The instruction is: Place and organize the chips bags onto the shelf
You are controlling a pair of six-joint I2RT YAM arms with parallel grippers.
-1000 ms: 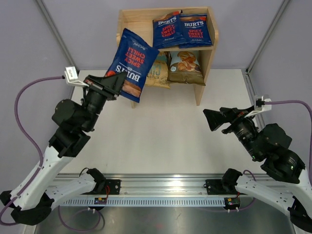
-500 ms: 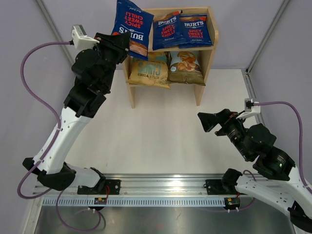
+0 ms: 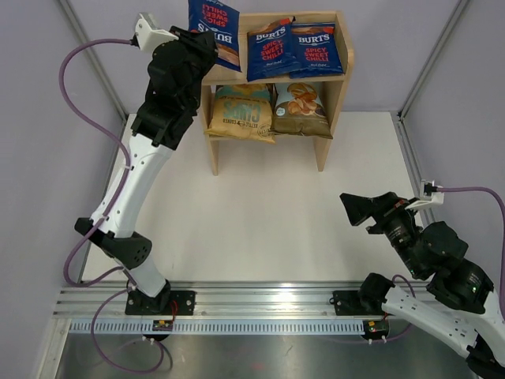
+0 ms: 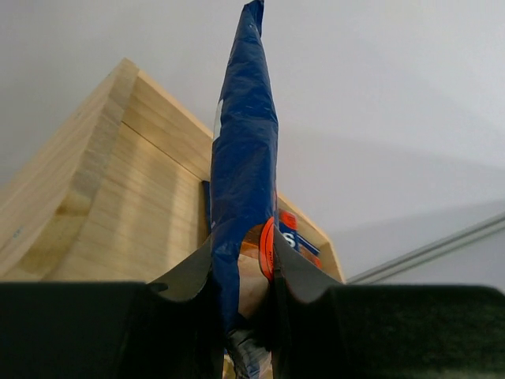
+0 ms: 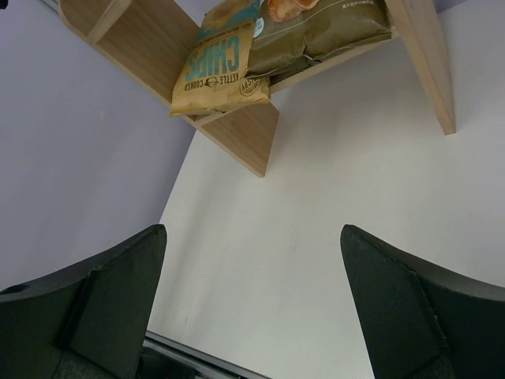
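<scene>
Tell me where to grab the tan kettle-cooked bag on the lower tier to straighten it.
Probably pinch the tan bag by its front edge, which overhangs the lower board, coming from the shelf's open front; the upper board covers it and the olive bag abuts it.

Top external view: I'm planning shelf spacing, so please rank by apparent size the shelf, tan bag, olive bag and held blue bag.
1. shelf
2. tan bag, slightly bigger than the next
3. olive bag
Unranked: held blue bag. The picture's top edge cuts it off, and it is raised nearer the camera.
</scene>
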